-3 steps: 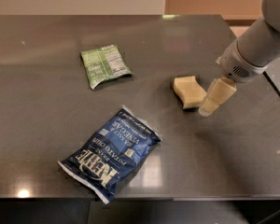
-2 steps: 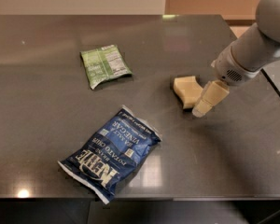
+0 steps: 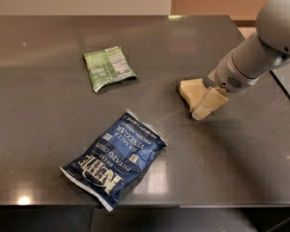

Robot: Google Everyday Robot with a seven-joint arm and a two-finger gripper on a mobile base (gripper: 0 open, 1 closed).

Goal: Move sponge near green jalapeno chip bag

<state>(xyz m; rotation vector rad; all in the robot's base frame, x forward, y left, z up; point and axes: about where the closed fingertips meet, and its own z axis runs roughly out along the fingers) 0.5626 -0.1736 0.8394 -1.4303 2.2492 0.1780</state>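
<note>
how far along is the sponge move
Early. Done: the gripper is down at the sponge, against its right side. In hand: getting hold of it; whether it is gripped cannot be told. Left: the whole move, since the sponge lies well apart from the green bag on the table.

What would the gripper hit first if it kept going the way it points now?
Probably the bare tabletop just beyond its tip: the gripper slants down-left beside the sponge, though depth is unclear.
</note>
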